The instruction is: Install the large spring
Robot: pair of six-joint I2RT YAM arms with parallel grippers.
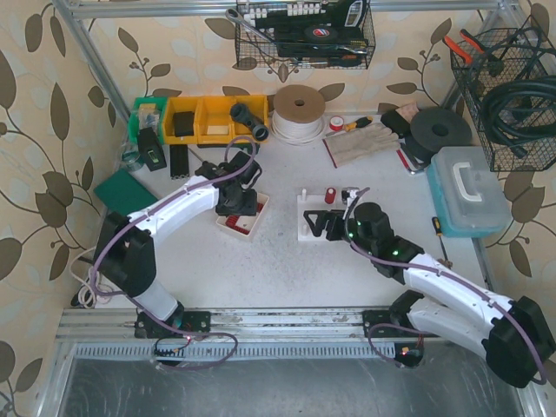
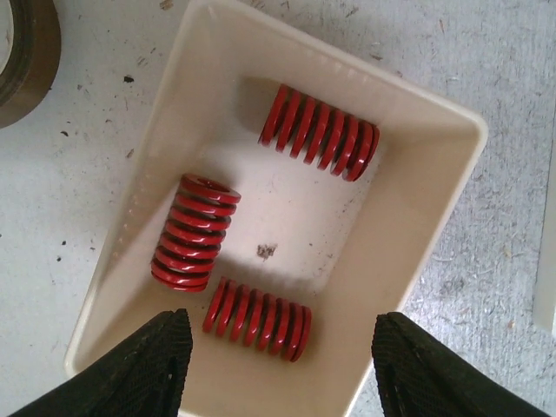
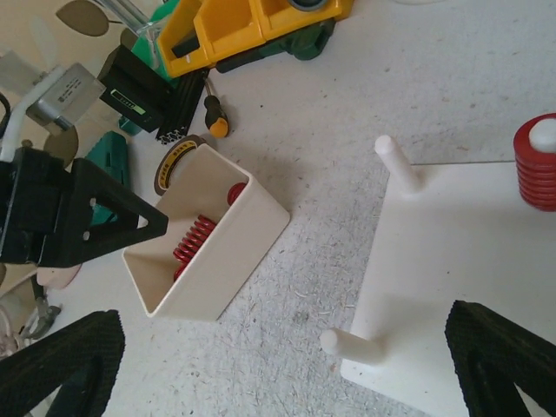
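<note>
Large spring, probably the fattest of three, lies in the tray just beyond the left gripper, jaws half apart, empty. Centre them across its coils before closing. Farther off, the right gripper hangs wide open, empty, over the peg board.

the springs are red, the tray cream, the surface speckled grey-white, the peg plate white, the bins yellow, the wallpaper beige with brown leaves.
</note>
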